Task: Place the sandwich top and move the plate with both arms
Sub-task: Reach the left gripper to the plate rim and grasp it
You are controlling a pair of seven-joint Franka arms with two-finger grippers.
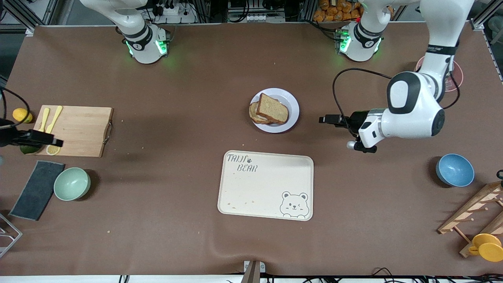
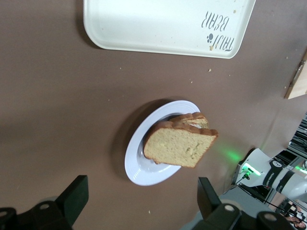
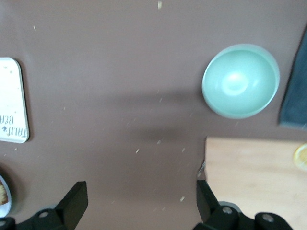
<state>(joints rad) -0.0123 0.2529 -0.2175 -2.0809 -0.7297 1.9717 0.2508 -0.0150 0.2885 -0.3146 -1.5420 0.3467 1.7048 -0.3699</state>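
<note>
The sandwich top (image 1: 272, 107) lies tilted on one lower slice on the lavender-white plate (image 1: 293, 105) in the middle of the table. It is held by nothing. My left gripper (image 1: 328, 119) is open and empty, beside the plate toward the left arm's end, with a gap of bare table between. In the left wrist view the bread (image 2: 178, 144) and plate (image 2: 138, 168) lie ahead of the open gripper (image 2: 142, 197). My right gripper (image 1: 53, 140) is over the cutting board's corner, open and empty (image 3: 139, 201).
The cream bear-print tray (image 1: 265, 184) lies nearer the front camera than the plate. A wooden cutting board (image 1: 78, 131), a green bowl (image 1: 72, 183) and a dark cloth (image 1: 37, 190) sit at the right arm's end. A blue bowl (image 1: 454, 169) and a wooden rack (image 1: 473, 212) sit at the left arm's end.
</note>
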